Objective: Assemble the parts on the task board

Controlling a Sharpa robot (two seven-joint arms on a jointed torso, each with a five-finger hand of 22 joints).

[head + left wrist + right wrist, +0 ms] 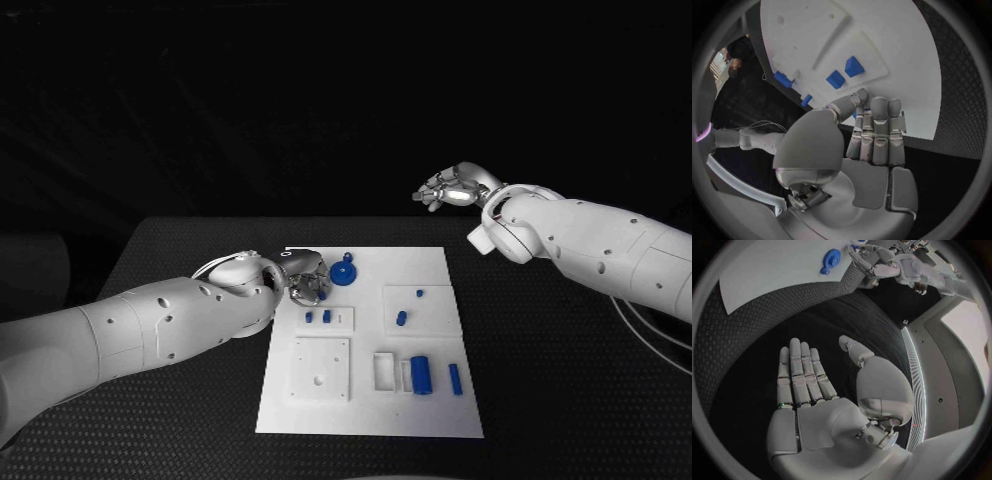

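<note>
The white task board (pixel 369 412) lies in the middle of the black table. A round blue part (pixel 343 271) sits near its far left corner. Two small blue pieces (pixel 317 316) stand in a raised block, and a thick blue peg (pixel 420 374) lies near the front beside a thin one (pixel 454 378). My left hand (pixel 300 282) hovers at the board's far left edge, just left of the round part. Its fingers (pixel 873 130) are curled and hold a small blue piece. My right hand (pixel 450 189) is raised beyond the board's far right corner, its palm (pixel 811 390) flat and empty.
Two more small blue pieces (pixel 420 293) (pixel 402 319) sit on the board's right block. A white plate (pixel 320 367) with holes is at the front left of the board. Black table (pixel 562 400) surrounds the board on all sides.
</note>
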